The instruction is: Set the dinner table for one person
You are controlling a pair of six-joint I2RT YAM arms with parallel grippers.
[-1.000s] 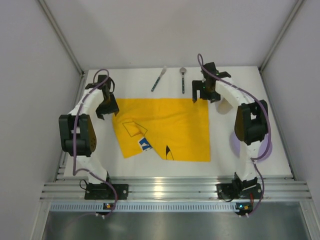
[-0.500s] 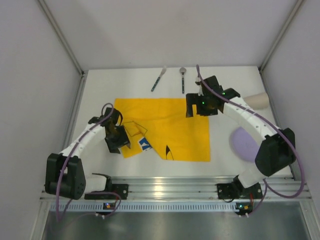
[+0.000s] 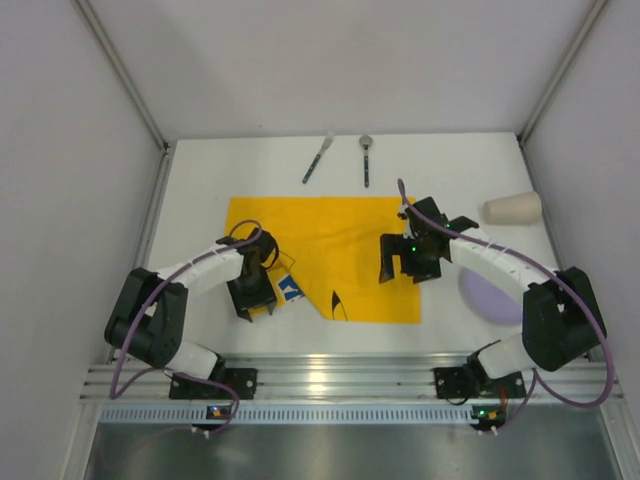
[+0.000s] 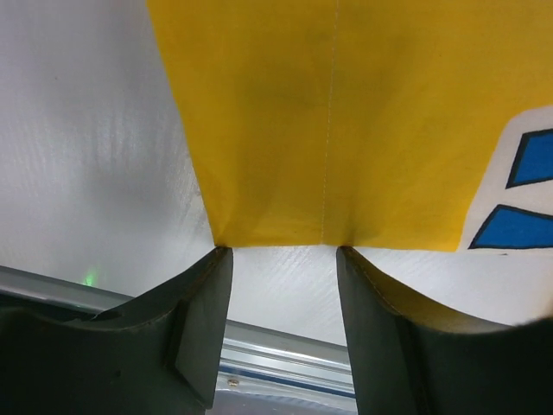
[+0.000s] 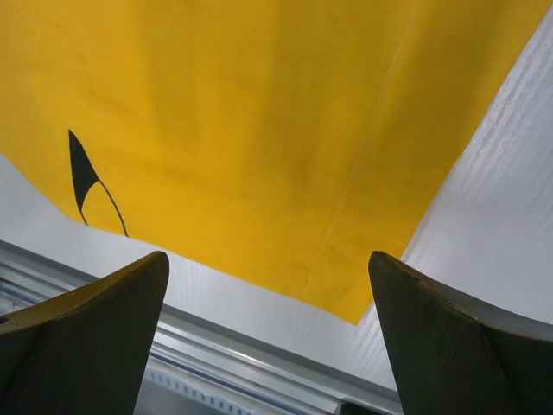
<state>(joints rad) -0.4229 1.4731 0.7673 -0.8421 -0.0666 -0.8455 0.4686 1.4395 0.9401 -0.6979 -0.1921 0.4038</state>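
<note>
The white dinner table (image 3: 195,185) carries a yellow printed placemat (image 3: 335,245) whose near-left corner is folded over, showing a white and blue underside. My left gripper (image 3: 255,305) is open over that folded corner; in the left wrist view its fingertips (image 4: 212,268) stand at the folded edge of the placemat (image 4: 346,112), with nothing between the jaws (image 4: 283,259). My right gripper (image 3: 403,275) is open wide and empty above the mat's near-right part; the right wrist view shows the gripper (image 5: 268,285) over the placemat (image 5: 259,121) near its corner.
A fork (image 3: 318,158) and a spoon (image 3: 366,160) lie at the table's far side. A beige cup (image 3: 512,208) lies on its side at the right. A lilac plate (image 3: 492,292) sits partly under my right arm. The ribbed rail (image 3: 340,375) runs along the near edge.
Both arms have swung from the mat's far corners toward its near side: the left to the folded near-left corner, the right to the near-right part. The cup has moved to the right.
</note>
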